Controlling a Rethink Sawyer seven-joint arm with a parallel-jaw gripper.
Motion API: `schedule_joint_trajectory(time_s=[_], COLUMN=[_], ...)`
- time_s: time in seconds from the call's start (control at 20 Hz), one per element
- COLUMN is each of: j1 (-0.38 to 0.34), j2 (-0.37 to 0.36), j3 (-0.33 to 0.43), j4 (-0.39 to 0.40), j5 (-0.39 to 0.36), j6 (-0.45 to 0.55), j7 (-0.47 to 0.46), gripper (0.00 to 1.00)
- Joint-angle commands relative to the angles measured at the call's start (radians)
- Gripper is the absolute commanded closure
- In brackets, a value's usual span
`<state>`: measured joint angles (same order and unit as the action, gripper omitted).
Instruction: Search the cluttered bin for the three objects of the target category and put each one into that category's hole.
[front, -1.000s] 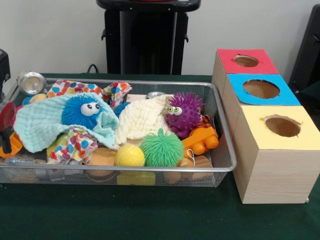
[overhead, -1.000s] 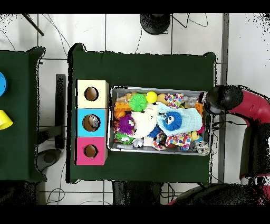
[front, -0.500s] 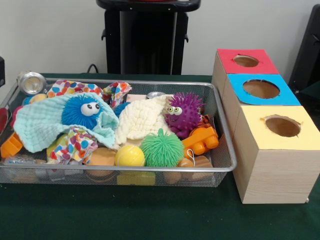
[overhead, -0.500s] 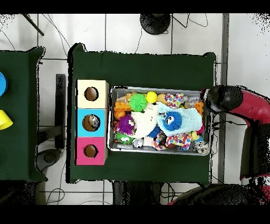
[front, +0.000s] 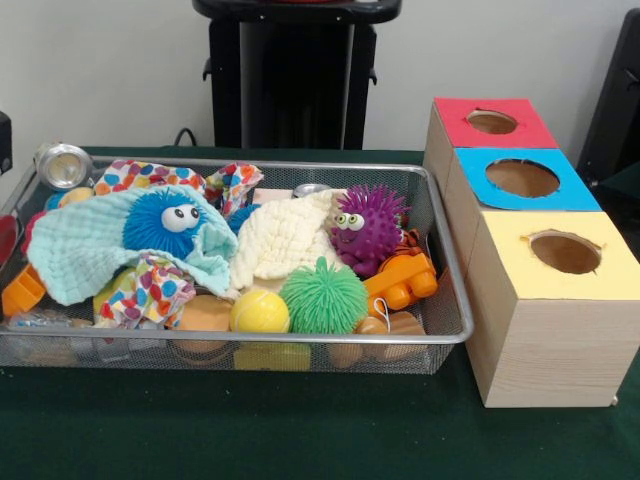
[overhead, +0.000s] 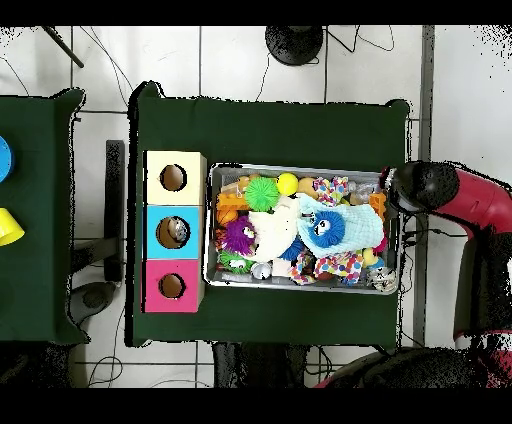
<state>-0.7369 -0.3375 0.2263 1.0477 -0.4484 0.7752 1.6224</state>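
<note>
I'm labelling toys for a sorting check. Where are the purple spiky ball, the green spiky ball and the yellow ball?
purple spiky ball (front: 368, 228), front view, body below its eyes
green spiky ball (front: 323, 297), front view, centre
yellow ball (front: 260, 312), front view, centre

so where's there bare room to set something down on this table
Free: the green cloth in front of the wire bin and boxes, and the wide strip behind the bin in the overhead view. Crowded: the bin is packed with toys and cloths; the three boxes stand just beside its end.
</note>
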Motion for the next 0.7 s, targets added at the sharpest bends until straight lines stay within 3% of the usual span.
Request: schedule_joint_trajectory(time_s=[0.05,0.7], j1=[0.045,0.07], j2=[0.008,-0.019], j3=[0.028,0.011], j4=[0.02,0.061], j5=[-0.042,-0.045], j6=[-0.043,-0.056], j7=[-0.047,-0.037], gripper=[0.0,0.0])
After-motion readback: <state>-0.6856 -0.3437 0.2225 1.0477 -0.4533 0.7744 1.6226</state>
